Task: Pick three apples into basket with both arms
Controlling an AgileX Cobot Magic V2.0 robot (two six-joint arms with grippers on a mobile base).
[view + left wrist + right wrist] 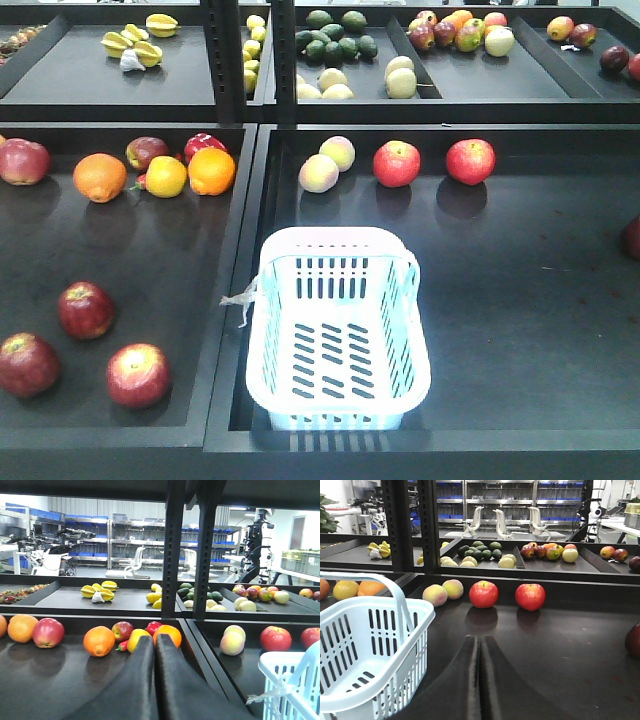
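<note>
Three dark red apples [85, 309] lie to the left of the basket [338, 236], on the neighbouring tray [170, 260]. Two brighter apples [397, 163] stand behind the basket, well apart from its rim. The basket holds nothing. An apple is probably firm, rather heavy and smooth, so it can roll or slip. I would take it across its widest part, without hard pressing, because the flesh bruises. The left gripper [154, 642] and the right gripper [480, 642] both have fingers pressed together, with nothing between.
</note>
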